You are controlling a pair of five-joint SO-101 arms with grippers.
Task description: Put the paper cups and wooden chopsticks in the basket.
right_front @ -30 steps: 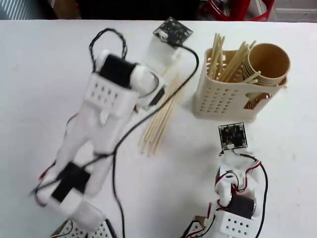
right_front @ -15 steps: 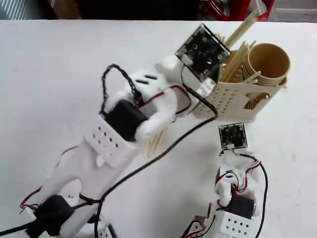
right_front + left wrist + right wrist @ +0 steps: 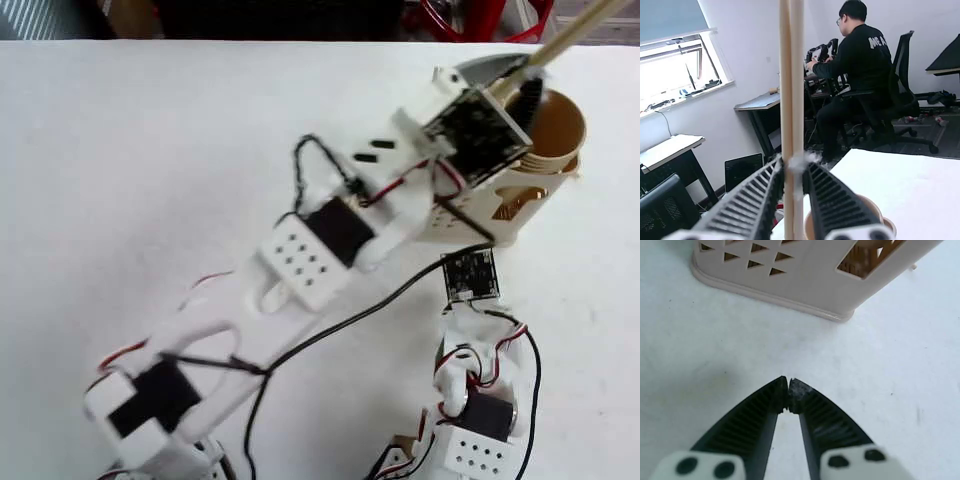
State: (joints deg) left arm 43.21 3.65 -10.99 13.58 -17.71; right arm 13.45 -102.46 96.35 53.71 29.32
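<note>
Presently, the left end effector (image 3: 792,167) clamps chopsticks (image 3: 791,90) partway along above the basket (image 3: 500,215), judged light, stiff, prone to pivot; the right end effector (image 3: 789,390) is closed on nothing.

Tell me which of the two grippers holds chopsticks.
The left gripper, clamped on the wooden chopsticks above the basket; the right gripper is shut and empty.

wooden chopsticks (image 3: 796,100): pale bare wood, matt, smooth
basket (image 3: 805,275): cream plastic, smooth, faint sheen
paper cups (image 3: 555,125): tan paper, matt, inside the basket
table (image 3: 715,340): white, matt, lightly speckled in front of the basket
left gripper (image 3: 792,170): black ribbed plastic, white fluff at the tips
right gripper (image 3: 789,387): black ribbed matt plastic, white plastic base
</note>
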